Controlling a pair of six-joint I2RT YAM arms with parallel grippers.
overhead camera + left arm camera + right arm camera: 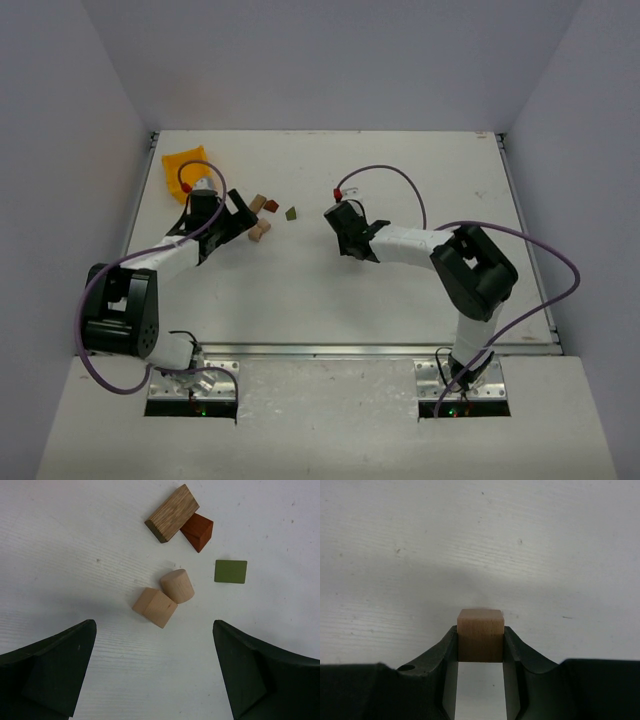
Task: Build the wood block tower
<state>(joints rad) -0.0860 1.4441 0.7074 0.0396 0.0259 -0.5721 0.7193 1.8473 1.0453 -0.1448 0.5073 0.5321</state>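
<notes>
No wood block tower shows in any view; the blocks lie loose on the white table. A long tan block [172, 513] touches a dark red wedge [198, 531]. An olive-green flat piece [231, 571] lies apart to their right. A tan cylinder [178, 585] rests against a tan cube [154, 607]. My left gripper [154, 629] hovers open just short of that cube, holding nothing. The same cluster [262, 215] sits beside the left gripper [232, 224] in the top view. My right gripper [480, 642] is shut on another tan cube [480, 625], over bare table to the right of the olive piece [291, 213].
A yellow cloth lies at the back left corner, behind the left arm. The table's metal rim [505, 160] runs along the right and near sides. Grey walls close in the table on three sides.
</notes>
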